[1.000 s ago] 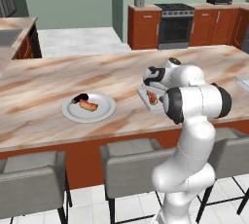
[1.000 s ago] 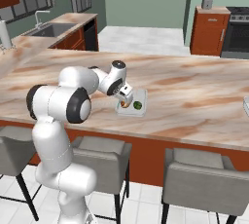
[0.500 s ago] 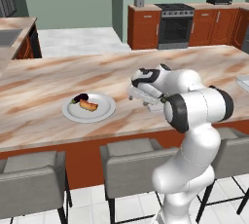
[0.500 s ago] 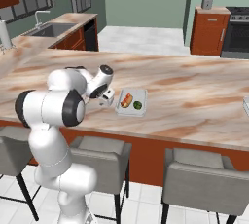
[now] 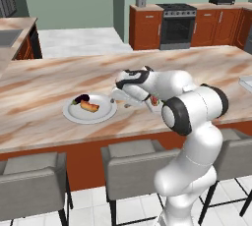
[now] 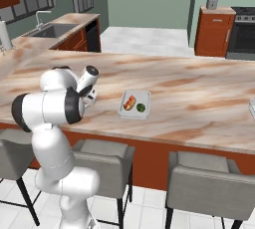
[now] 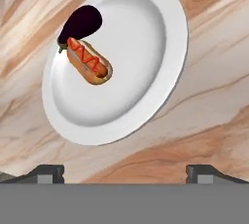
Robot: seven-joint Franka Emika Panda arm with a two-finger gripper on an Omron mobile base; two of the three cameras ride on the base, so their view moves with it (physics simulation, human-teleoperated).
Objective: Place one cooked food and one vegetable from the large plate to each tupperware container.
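Observation:
The large plate (image 7: 138, 47) lies on the marble counter with a hot dog (image 7: 90, 65) and a dark purple eggplant (image 7: 82, 23) touching it near one rim. My gripper (image 7: 124, 174) hovers open just off the plate's edge, nothing between its fingertips (image 7: 46, 173). From the left base view the gripper (image 5: 119, 102) sits at the right side of the plate (image 5: 104, 115), reaching toward the hot dog (image 5: 89, 106) and eggplant (image 5: 81, 98). One tupperware container (image 6: 142, 96) to the arm's right holds a hot dog (image 6: 129, 102) and a green vegetable (image 6: 141, 107).
A second tupperware container (image 6: 252, 108) shows at the counter's far right edge (image 5: 246, 82). Grey stools (image 5: 135, 168) stand along the counter's near side. A sink (image 6: 52, 30) is on the side counter, a stove (image 5: 176, 23) at the back wall.
My arm has swung left, away from the filled tupperware container and over to the plate. The gripper stayed open and empty.

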